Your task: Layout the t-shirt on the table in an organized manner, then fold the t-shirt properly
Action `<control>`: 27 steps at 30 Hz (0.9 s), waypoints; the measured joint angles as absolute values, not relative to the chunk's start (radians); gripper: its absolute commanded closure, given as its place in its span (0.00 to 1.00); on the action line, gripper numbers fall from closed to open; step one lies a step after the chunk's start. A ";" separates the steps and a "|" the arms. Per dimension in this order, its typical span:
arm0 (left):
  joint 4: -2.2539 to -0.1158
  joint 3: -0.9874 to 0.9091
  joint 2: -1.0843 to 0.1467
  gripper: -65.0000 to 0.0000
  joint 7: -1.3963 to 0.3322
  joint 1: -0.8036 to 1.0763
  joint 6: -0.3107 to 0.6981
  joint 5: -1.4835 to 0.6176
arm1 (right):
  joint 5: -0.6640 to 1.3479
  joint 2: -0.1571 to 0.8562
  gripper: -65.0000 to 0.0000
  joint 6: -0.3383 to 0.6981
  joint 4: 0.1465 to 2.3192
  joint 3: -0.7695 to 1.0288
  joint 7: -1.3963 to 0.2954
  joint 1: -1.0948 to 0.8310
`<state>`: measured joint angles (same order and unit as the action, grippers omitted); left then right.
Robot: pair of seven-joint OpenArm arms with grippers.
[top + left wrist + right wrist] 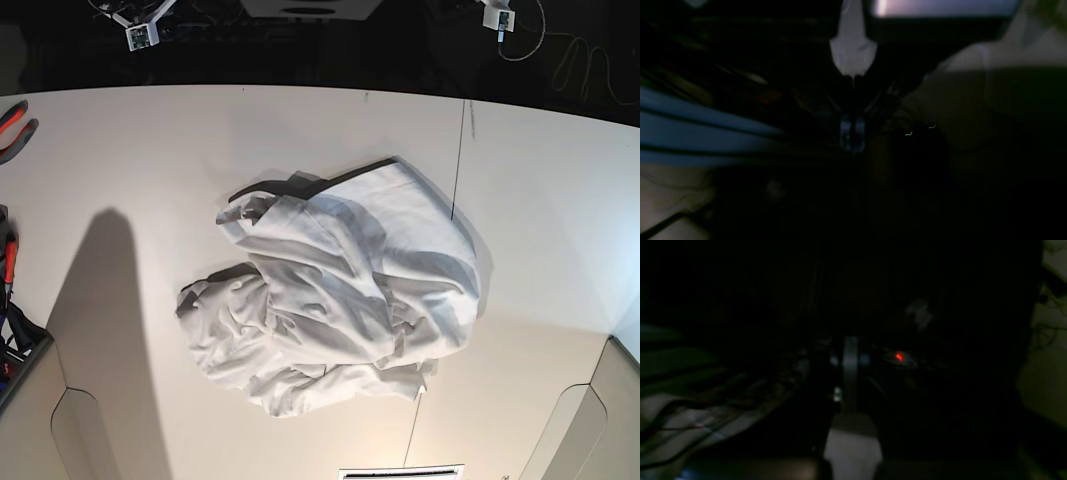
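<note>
The white t-shirt [335, 290] lies in a crumpled, wrinkly heap at the middle of the white table [150, 160], with its folds bunched over one another. Only the wrist ends of both arms show in the base view, and nothing touches the shirt. Both wrist views are very dark. In the left wrist view my left gripper [853, 74] shows as pale fingers pressed together, shut, with nothing between them. In the right wrist view my right gripper [850, 350] is a narrow pale shape, also shut and empty. The shirt cannot be made out in either wrist view.
Red-handled pliers [15, 125] lie at the table's far left edge, with cables [8, 290] below them. A thin dark seam [457, 160] runs across the tabletop right of the shirt. Beige cut-out corners [620, 400] flank the near edge. Camera mounts and wires [500, 20] sit beyond the far edge.
</note>
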<state>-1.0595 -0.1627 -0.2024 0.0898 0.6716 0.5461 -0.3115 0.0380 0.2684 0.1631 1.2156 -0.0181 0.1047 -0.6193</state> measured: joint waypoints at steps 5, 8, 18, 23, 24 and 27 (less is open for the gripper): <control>-1.251 -0.288 -0.224 1.00 0.049 0.738 0.689 -0.369 | 0.039 0.300 1.00 0.155 1.476 -0.001 0.103 -0.738; -1.337 -0.360 -0.253 1.00 -0.027 0.756 0.686 -0.456 | 0.041 0.300 1.00 0.155 1.601 0.027 0.105 -0.779; -1.447 -0.416 -0.300 1.00 -0.077 0.724 0.687 -0.548 | 0.044 0.299 1.00 0.162 1.728 0.098 0.105 -0.716; -1.452 -0.406 -0.300 1.00 -0.129 0.640 0.687 -0.550 | 0.044 0.296 1.00 0.165 1.728 0.098 0.101 -0.639; -1.452 -0.403 -0.300 1.00 -0.144 0.623 0.687 -0.550 | 0.044 0.296 1.00 0.164 1.728 0.098 0.102 -0.625; -1.452 -0.376 -0.302 1.00 -0.165 0.575 0.687 -0.548 | 0.044 0.296 1.00 0.166 1.728 0.098 0.097 -0.582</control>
